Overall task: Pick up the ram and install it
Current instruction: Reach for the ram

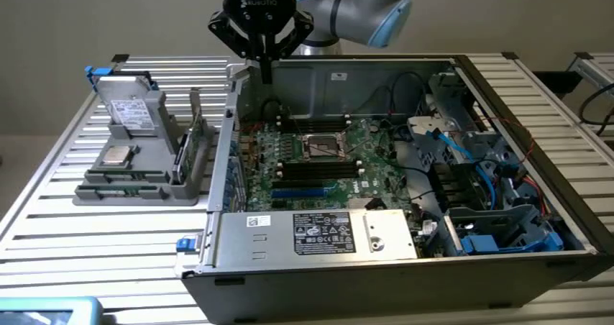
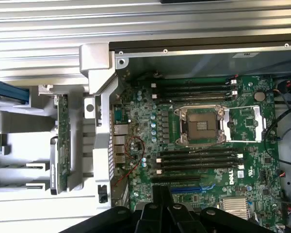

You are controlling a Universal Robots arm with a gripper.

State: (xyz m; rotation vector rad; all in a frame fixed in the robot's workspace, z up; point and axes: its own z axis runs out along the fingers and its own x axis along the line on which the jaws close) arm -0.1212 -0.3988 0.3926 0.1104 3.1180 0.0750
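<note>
Risk of clipping the sheet-metal case (image 1: 384, 285) with the hand (image 1: 266, 72), pinched shut and empty above the far corner on the exterior view's left. Risk too of scraping the ram (image 2: 63, 141), a thin green board stood on edge in a grey plastic rack (image 1: 134, 188) on the slatted counter (image 1: 86, 239), left of the case in the exterior view (no straddling it while shut). Narrow black slots (image 1: 317, 168), unforgiving of a tilted push.
</note>
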